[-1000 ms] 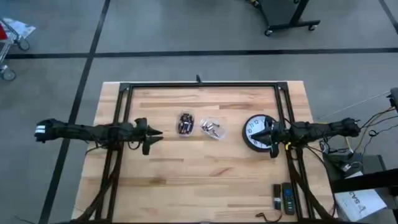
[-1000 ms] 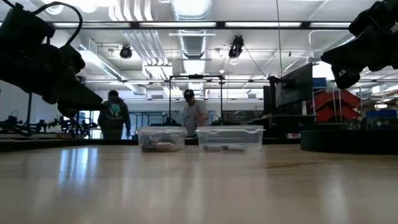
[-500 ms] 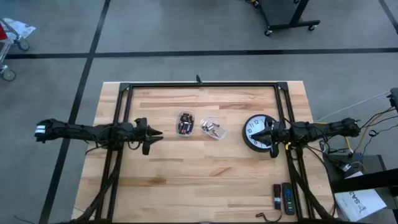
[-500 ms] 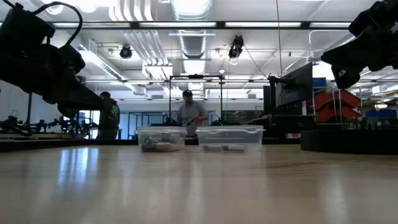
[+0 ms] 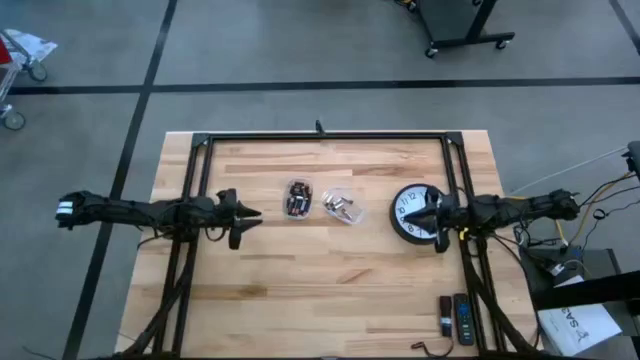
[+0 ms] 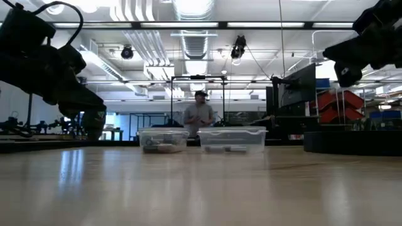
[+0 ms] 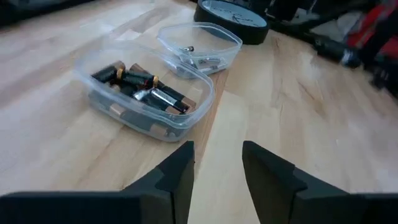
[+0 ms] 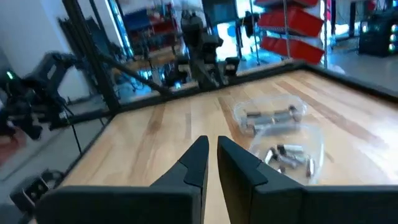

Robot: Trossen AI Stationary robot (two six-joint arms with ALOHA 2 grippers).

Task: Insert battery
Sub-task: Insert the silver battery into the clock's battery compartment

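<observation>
A clear tub of batteries (image 5: 298, 198) (image 7: 146, 93) rests on its base at the table's middle. A second clear tub (image 5: 342, 207) (image 7: 200, 45) of silvery batteries sits just to its right. A black wall clock (image 5: 412, 213) (image 7: 231, 12) lies face up farther right. My left gripper (image 5: 252, 213) (image 7: 217, 168) hovers open to the left of the first tub and holds nothing. My right gripper (image 5: 408, 213) (image 8: 212, 163) hangs above the clock's face, its fingers almost together, pointing toward the tubs (image 8: 273, 130), with nothing between them.
Two dark remote-like devices (image 5: 453, 317) lie near the table's front right corner. A black frame rail (image 5: 320, 137) runs along the far edge and down both sides. Bare wood (image 5: 320, 290) spreads in front of the tubs. A person (image 6: 200, 116) stands in the room behind.
Both arms have kept still. In the room behind the table, one person has walked left behind my left arm and another has shifted slightly right.
</observation>
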